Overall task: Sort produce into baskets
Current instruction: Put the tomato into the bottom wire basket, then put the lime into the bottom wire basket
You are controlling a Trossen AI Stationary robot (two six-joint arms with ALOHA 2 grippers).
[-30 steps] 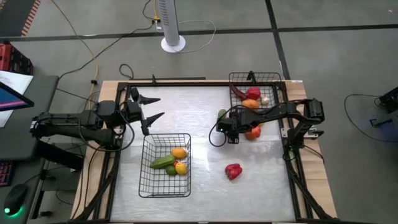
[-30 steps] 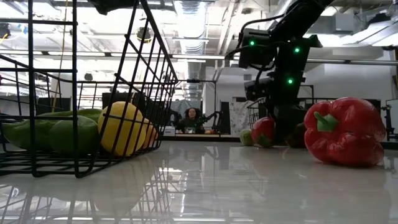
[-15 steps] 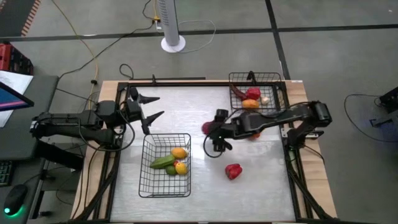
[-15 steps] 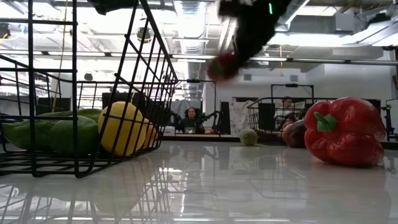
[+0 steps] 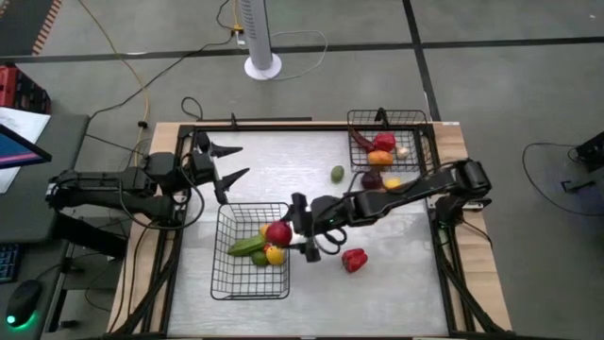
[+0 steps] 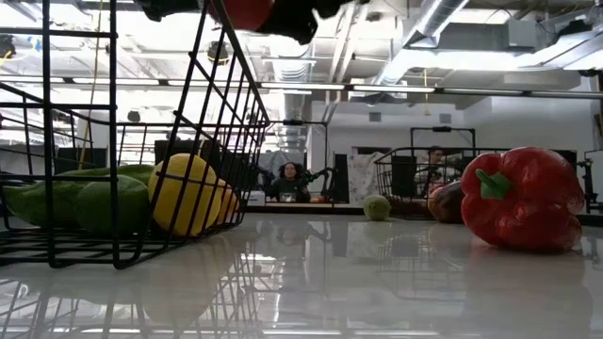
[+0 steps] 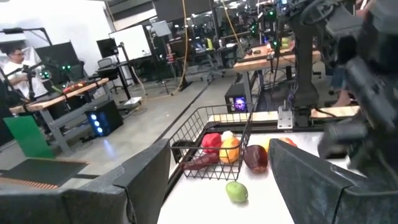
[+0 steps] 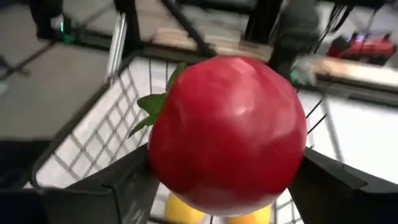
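My right gripper point(image 5: 286, 233) is shut on a round red fruit with a green leaf point(image 8: 227, 134). It holds the fruit over the right rim of the near-left wire basket point(image 5: 225, 274). The fruit also shows at the top of the low view point(image 6: 247, 11). That basket holds a green cucumber point(image 5: 246, 246), an orange point(image 5: 272, 230) and a yellow lemon point(image 6: 185, 193). My left gripper point(image 5: 241, 161) is open and empty at the table's far left. A red pepper point(image 5: 354, 260) lies on the table to the right of the basket. My right gripper pinches the red fruit by two opposite sides point(image 8: 163, 168) between its two fingers point(image 8: 127, 186). The fingers come from the table's right and point toward its left. The fruit is lifted clear, above the basket's rim, with its leaf point(image 8: 154, 106) off to one side.
The second wire basket point(image 5: 415, 121) at the far right holds a red pepper, an orange and a garlic. A lime point(image 5: 337, 173), a dark purple piece point(image 5: 372, 179) and a yellow piece point(image 5: 392, 184) lie on the table near it. A white fan base point(image 5: 262, 66) stands beyond the far edge.
My right gripper has risen from the produce beside the far-right basket with the red fruit in its fingers. It has gone toward the table's left and near edges, and now hangs over the near-left basket. The fruit is lifted clear of the table.
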